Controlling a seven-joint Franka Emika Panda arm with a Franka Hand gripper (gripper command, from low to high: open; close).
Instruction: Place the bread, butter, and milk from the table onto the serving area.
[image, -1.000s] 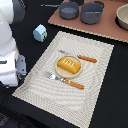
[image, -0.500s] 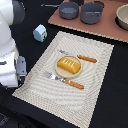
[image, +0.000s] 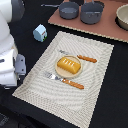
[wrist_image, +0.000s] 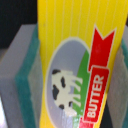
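Note:
In the wrist view the butter (wrist_image: 75, 60), a bright-yellow packet with a red banner, a green mark and a cow picture, fills the frame. My gripper (wrist_image: 70, 75) is shut on it, with a teal-green finger pad (wrist_image: 17, 75) pressed against each side. In the exterior view the white arm (image: 10, 55) is at the left edge, beside the serving area; its fingers and the butter are hidden there. The bread (image: 69, 65) lies on the round tan plate (image: 56, 71) on the striped beige placemat (image: 60, 97). The milk (image: 40, 33) stands on the black table (image: 115, 100) just off the placemat's far left corner.
An orange-handled fork (image: 64, 80) and knife (image: 85, 58) flank the plate. A pinkish-brown board (image: 107, 29) at the back carries two grey pots (image: 69, 9) (image: 91, 12). A beige bowl (image: 122, 15) is at the exterior view's far right.

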